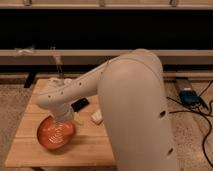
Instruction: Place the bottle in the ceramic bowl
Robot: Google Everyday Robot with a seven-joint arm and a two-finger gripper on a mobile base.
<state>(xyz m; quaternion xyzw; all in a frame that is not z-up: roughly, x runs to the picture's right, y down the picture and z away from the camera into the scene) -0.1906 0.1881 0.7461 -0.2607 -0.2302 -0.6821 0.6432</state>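
Wooden table (27, 150) fills lower L of view. The ceramic bowl (46, 142) sits on it, orange-red w/ pale marks inside, and is the ref pt for everything else.

Directly over the bowl, just R of its centre: gripper (60, 129), pointing down into the bowl, hovering well above the glaze. Can't tell if it's open, closed or holding anything. It blends w/ the pale marks below it.

Bottle: can't pick it out as a separate shape. Nothing clearly bottle-like lies on the table around the bowl.

Above the bowl: white arm (75, 90), elbow bent, running up & R.

Up-R of the bowl, near its rim: flat black object (80, 105) on the table, partly under the arm.

R of the bowl, a bit further out: small pale object (96, 117) on the table, apart from the bowl.

Further R: big white robot body (135, 120), hiding the table's R end.

Far R of the bowl, on the floor: blue box (189, 96) w/ dark cables (206, 107).
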